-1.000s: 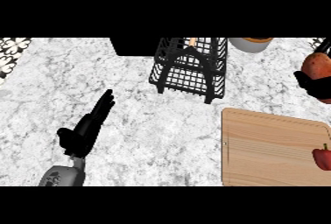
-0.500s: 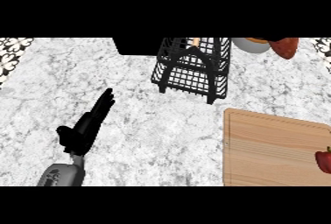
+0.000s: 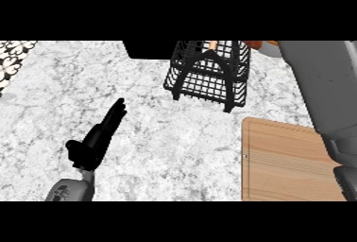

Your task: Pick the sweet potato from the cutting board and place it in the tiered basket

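Observation:
The black wire tiered basket [image 3: 209, 71] stands at the back of the counter. A light wooden handle [image 3: 210, 45] shows at the top of its frame. Just right of the basket's top, at the view's upper edge, a reddish-brown sliver [image 3: 256, 44] shows, which looks like the sweet potato. My right forearm [image 3: 317, 80] rises along the right side up to that spot; the right hand itself is out of sight past the upper edge. The wooden cutting board [image 3: 282, 160] lies at the lower right, partly under that forearm. My left hand [image 3: 97, 139] rests open on the counter at the lower left.
The marble counter [image 3: 153, 127] spreads between the left hand and the board. A dark opening [image 3: 148, 49] sits left of the basket at the back. A patterned black-and-white strip [image 3: 12, 59] runs along the far left edge.
My right arm has swung from the right edge up and left toward the basket's top, carrying the reddish item. The forearm now covers the board's right side. The left hand has stayed still.

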### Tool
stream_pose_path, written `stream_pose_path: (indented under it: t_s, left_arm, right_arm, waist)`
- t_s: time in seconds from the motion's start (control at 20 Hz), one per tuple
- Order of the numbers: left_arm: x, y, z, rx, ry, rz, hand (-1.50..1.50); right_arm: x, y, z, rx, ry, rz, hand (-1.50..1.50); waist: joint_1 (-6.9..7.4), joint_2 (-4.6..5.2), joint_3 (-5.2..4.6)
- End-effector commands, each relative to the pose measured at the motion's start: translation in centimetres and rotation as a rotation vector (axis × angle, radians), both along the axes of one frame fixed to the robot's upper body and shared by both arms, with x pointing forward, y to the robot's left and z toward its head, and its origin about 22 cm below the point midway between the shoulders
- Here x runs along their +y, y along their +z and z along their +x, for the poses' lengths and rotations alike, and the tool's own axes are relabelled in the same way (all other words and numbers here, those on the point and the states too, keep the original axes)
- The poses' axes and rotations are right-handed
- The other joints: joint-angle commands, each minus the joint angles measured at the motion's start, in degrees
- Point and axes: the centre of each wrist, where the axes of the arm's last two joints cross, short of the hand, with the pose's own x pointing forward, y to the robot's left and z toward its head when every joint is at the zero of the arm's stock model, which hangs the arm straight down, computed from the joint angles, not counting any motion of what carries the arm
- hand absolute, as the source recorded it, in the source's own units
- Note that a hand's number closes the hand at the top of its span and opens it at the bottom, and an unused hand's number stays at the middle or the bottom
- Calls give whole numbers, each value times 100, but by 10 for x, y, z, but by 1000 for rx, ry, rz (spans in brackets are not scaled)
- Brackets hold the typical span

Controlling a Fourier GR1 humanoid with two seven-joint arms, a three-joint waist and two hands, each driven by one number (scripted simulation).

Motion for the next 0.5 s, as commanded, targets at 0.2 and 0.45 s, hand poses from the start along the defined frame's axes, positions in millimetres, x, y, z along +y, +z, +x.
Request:
stream_pose_path:
  t_s: [0.2, 0.45]
  left_arm:
    - [1, 5, -3, 21, -7, -3, 0]
    - [-1, -2, 8, 9, -2, -2, 0]
  right_arm:
    - [37, -31, 30, 30, 30, 1, 150]
    - [79, -43, 28, 77, 75, 100, 150]
  waist:
    - [47, 16, 3]
    - [25, 30, 0]
